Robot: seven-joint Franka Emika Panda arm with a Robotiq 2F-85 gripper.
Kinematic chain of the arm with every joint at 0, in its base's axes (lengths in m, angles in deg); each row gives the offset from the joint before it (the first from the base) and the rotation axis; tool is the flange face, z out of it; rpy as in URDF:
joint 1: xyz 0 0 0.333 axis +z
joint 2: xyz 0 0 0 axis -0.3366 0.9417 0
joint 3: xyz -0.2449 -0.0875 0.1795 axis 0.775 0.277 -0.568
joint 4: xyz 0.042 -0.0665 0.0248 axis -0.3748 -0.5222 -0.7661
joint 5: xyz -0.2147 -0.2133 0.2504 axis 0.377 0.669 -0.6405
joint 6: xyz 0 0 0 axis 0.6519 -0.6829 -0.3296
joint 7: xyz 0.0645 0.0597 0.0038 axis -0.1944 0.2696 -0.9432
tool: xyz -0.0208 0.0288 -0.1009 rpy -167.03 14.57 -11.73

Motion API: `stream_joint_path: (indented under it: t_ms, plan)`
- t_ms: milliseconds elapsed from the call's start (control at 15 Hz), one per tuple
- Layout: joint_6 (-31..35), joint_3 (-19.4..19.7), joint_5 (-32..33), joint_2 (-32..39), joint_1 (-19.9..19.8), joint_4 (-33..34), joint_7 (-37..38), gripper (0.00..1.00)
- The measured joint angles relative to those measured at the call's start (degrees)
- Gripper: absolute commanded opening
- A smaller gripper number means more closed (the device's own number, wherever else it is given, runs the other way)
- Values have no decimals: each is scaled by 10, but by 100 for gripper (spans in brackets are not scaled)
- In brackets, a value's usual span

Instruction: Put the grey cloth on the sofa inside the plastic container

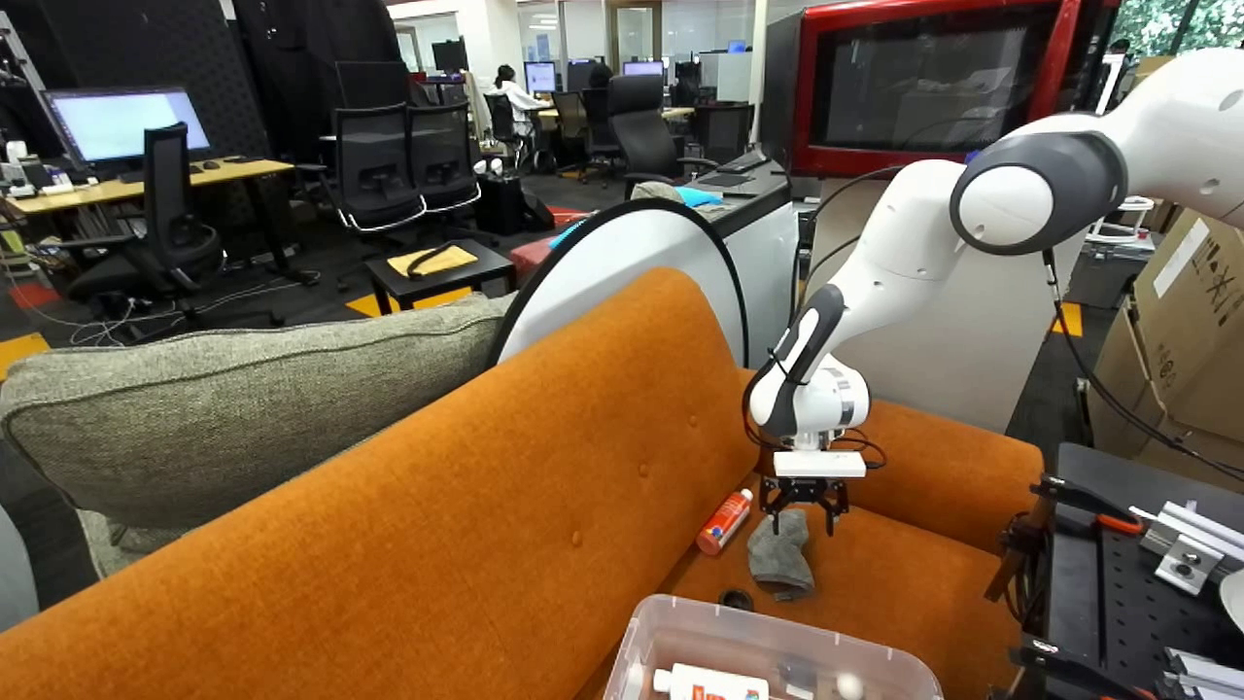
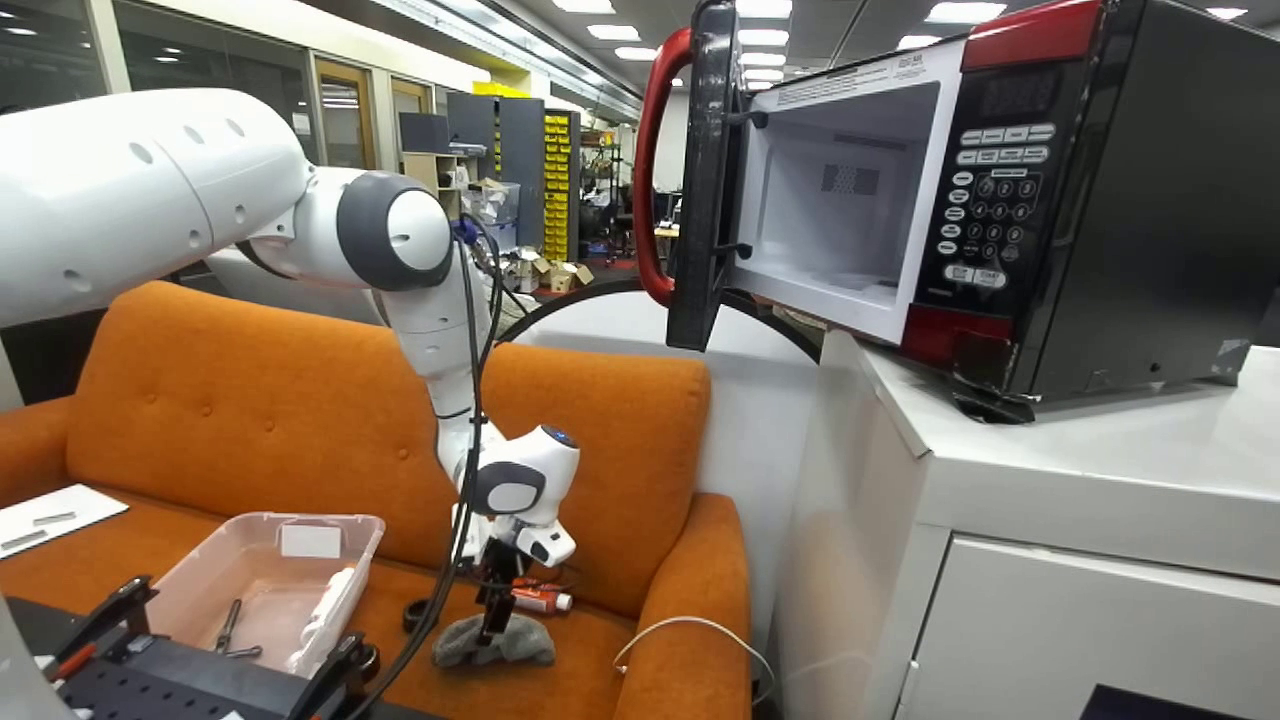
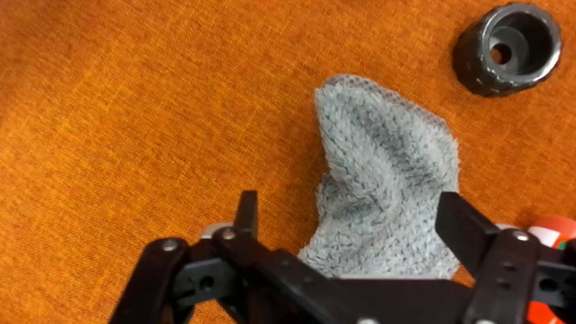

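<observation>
Seemingly pre-grasp: the hand (image 3: 348, 208) stands wide over the grey cloth (image 3: 389, 180), beyond the edge of the black tabletop (image 1: 1077, 583); next, lower and pinch

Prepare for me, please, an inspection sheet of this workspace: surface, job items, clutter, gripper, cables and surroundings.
Surface: orange sofa, buttoned backrest.
Job items: grey cloth lies crumpled on the seat, not yet inside the plastic container.
Clutter: red-orange bottle lying near the backrest; black ring-shaped part on the seat; white bottle inside the container.
Gripper: open, the cloth showing between its jaws in the wrist view; contact cannot be told.
Cables: dark cables hang along the robot arm; pale cable lies across an armrest.
Surroundings: microwave, door open, on a white cabinet; seated person in the background.
</observation>
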Motion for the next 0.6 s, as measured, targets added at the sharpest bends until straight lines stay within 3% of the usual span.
stream_joint_path:
  t_ms: [600]
  plan:
    - [0, 8, 0, 95, -11, 111, 57, 100]
